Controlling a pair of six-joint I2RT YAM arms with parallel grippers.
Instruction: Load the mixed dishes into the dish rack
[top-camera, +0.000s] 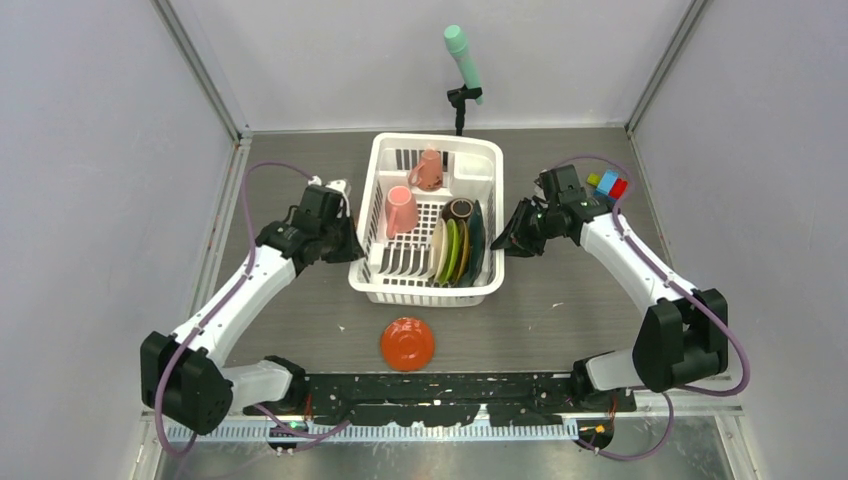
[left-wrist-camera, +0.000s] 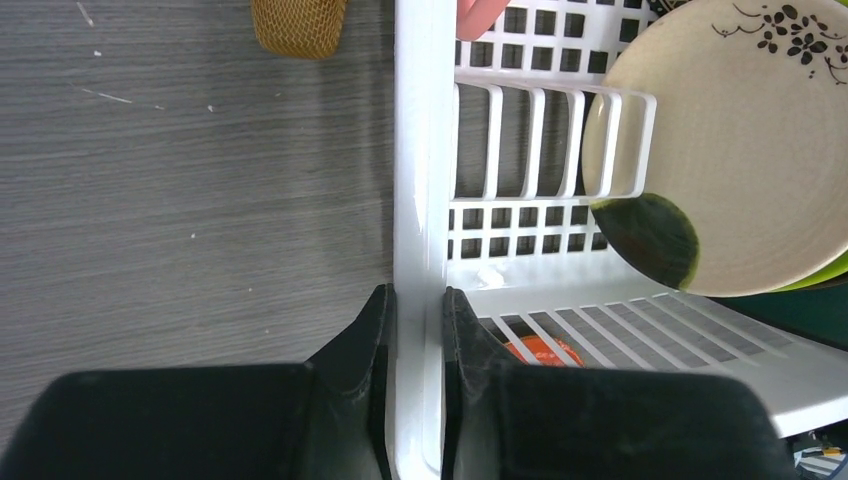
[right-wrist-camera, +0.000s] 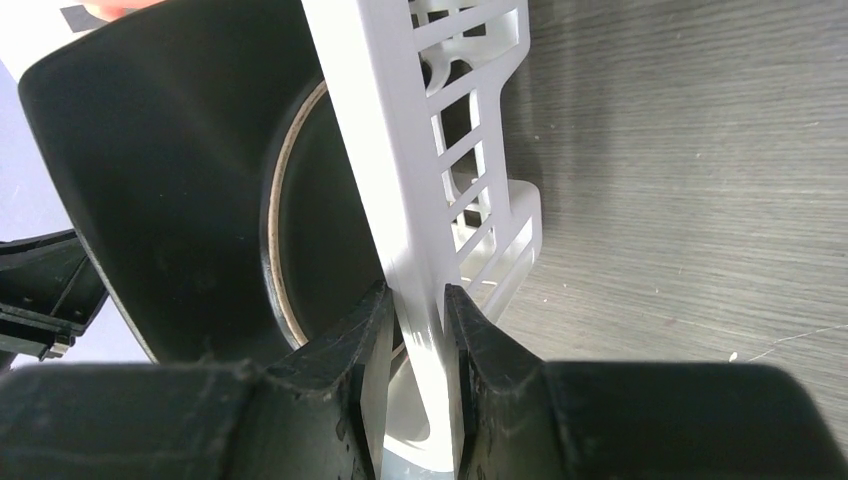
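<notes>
From above, the dish rack (top-camera: 420, 293) sits mid-table (top-camera: 300, 300), holding two pink mugs (top-camera: 400, 210), a small brown bowl (top-camera: 460, 209) and upright plates (top-camera: 452, 252). The red-orange dish (top-camera: 407, 343) lies on the table just in front of it. The left gripper (top-camera: 345, 245) meets the rack's left wall and the right gripper (top-camera: 507, 243) its right wall. Left wrist: the fingers (left-wrist-camera: 365, 340) are clamped on the white rim — a cream plate (left-wrist-camera: 740, 150) stands inside. Right wrist: the fingers (right-wrist-camera: 360, 340) pinch the opposite wall — the dark teal plate (right-wrist-camera: 180, 180) stands just behind it.
</notes>
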